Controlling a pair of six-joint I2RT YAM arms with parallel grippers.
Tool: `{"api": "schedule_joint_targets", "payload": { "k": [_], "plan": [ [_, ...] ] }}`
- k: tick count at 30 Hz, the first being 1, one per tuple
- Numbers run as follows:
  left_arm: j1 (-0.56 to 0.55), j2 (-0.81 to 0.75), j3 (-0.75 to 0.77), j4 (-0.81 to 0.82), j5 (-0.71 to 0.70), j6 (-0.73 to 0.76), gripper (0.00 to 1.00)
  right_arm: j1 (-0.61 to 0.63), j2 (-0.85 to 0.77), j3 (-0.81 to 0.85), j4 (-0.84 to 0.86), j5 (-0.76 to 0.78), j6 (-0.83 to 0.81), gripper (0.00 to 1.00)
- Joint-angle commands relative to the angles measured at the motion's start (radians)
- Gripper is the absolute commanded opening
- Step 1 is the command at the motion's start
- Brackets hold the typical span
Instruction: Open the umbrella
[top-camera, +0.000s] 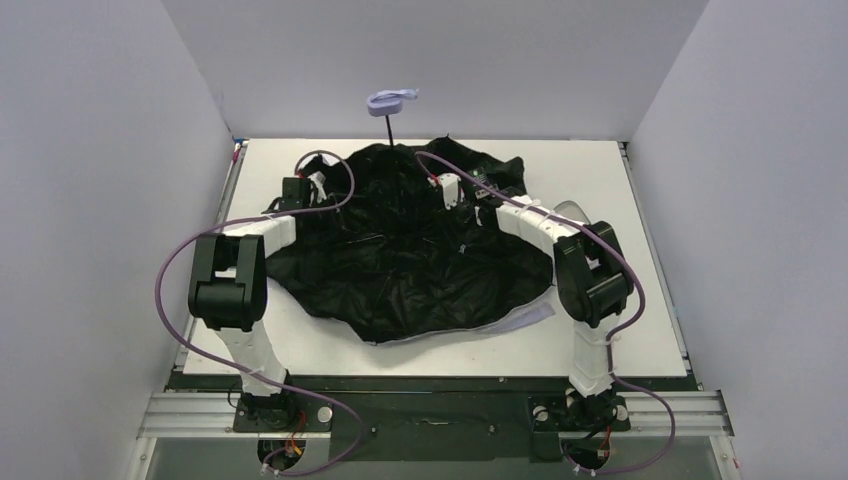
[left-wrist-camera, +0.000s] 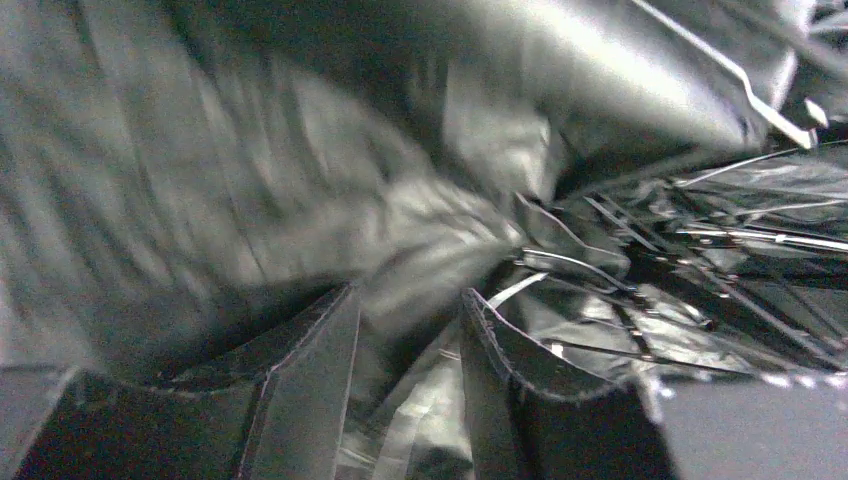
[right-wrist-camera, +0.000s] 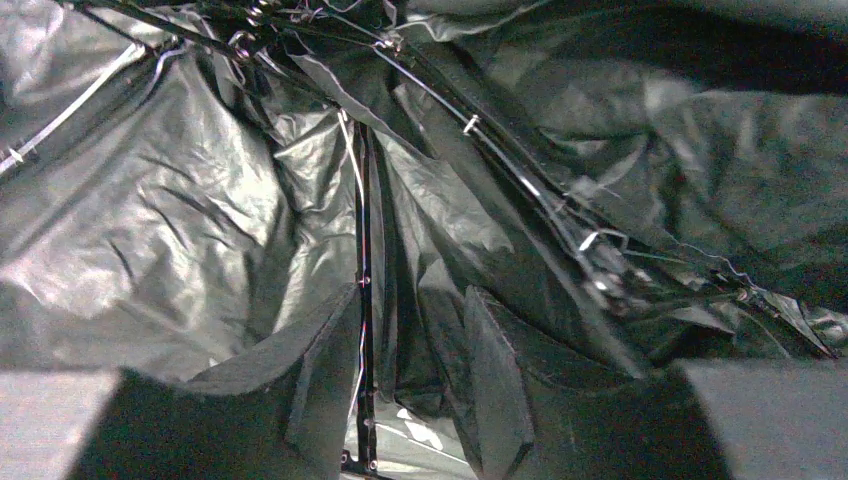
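Observation:
The umbrella (top-camera: 420, 270) lies upside down on the white table, its crumpled black inner side facing up. Its thin shaft (top-camera: 389, 128) stands upright, with the lavender handle (top-camera: 392, 100) at the top. My left gripper (top-camera: 318, 188) is at the canopy's back left, and my right gripper (top-camera: 450, 192) is near the hub. In the left wrist view my left gripper (left-wrist-camera: 410, 295) has its jaws apart over blurred black fabric (left-wrist-camera: 300, 150) and thin metal ribs (left-wrist-camera: 700, 240). My right gripper (right-wrist-camera: 412, 292) also has its jaws apart, with a rib (right-wrist-camera: 362, 250) and a fabric fold in the gap.
The white table (top-camera: 620, 330) shows bare strips at the right, left and front of the canopy. A pale lavender edge (top-camera: 525, 317) peeks out under the canopy's front right. Grey walls (top-camera: 100, 200) close in the left, back and right sides. Purple cables (top-camera: 170, 300) loop off both arms.

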Motion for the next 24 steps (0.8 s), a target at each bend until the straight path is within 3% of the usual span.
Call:
{"api": "schedule_joint_targets", "payload": {
  "k": [1,6,10,17,24],
  "plan": [
    [0.028,-0.037,-0.005,-0.038,-0.023,0.081,0.38,-0.038,-0.015,0.001,-0.072,-0.021,-0.038,0.38],
    [0.028,-0.143,-0.012,0.161,0.167,0.062,0.39,-0.08,-0.098,0.011,0.09,-0.219,0.121,0.39],
    [0.024,-0.155,0.04,0.22,0.217,0.014,0.38,-0.11,-0.136,0.042,0.273,-0.291,0.313,0.39],
    [-0.039,-0.136,0.077,0.342,0.211,-0.064,0.38,-0.091,-0.105,0.069,0.594,-0.225,0.63,0.35],
    [-0.122,0.0,0.128,0.405,0.129,-0.105,0.38,-0.029,0.038,0.165,0.642,-0.145,0.654,0.32]
  ]
}}
